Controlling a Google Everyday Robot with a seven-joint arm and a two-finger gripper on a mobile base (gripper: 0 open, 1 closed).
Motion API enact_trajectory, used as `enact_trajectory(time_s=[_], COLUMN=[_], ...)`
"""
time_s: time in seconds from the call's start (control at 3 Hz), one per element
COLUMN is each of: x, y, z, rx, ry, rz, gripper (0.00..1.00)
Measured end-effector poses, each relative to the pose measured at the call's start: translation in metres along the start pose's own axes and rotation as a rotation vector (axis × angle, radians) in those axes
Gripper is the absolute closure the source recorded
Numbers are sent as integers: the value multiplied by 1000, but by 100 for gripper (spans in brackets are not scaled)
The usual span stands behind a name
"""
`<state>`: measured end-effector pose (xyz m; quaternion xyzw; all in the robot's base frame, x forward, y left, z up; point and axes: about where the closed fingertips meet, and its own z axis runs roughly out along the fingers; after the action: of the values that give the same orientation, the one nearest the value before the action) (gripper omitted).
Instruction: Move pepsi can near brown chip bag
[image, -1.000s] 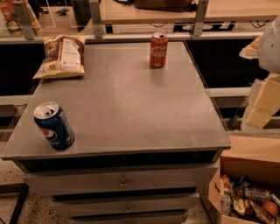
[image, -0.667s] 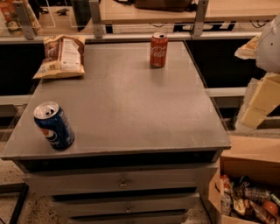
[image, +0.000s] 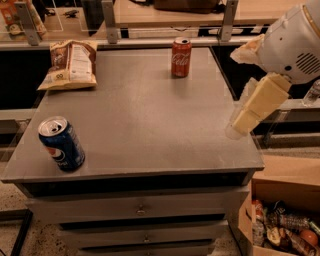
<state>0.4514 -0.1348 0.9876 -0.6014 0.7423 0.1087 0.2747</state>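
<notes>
Grey metal cabinet top (image: 150, 125) bears dark blue aluminium pepsi can (image: 62, 144) near left, crinkly brown chip bag (image: 70, 64) far left; cream gripper (image: 237, 129) hangs over right edge, its jaws fully open.

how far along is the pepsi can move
Nothing looks done yet: the pepsi can stands at the table's front left, apart from the brown chip bag at the back left. In hand: the gripper hangs over the right edge, far from the can. Left: grasp, carry, set down.
</notes>
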Motion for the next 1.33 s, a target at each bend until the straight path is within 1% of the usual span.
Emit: enact_trajectory(time_s=[0.33, 0.67, 1.0, 1.33], x=[-48, -48, -61, -82], y=[5, 5, 14, 26], z=[17, 17, 42, 72], rx=[-60, -60, -98, -103], ry=[-168, -168, -239, -298], rz=[12, 12, 10, -32], gripper=[0, 0, 0, 0])
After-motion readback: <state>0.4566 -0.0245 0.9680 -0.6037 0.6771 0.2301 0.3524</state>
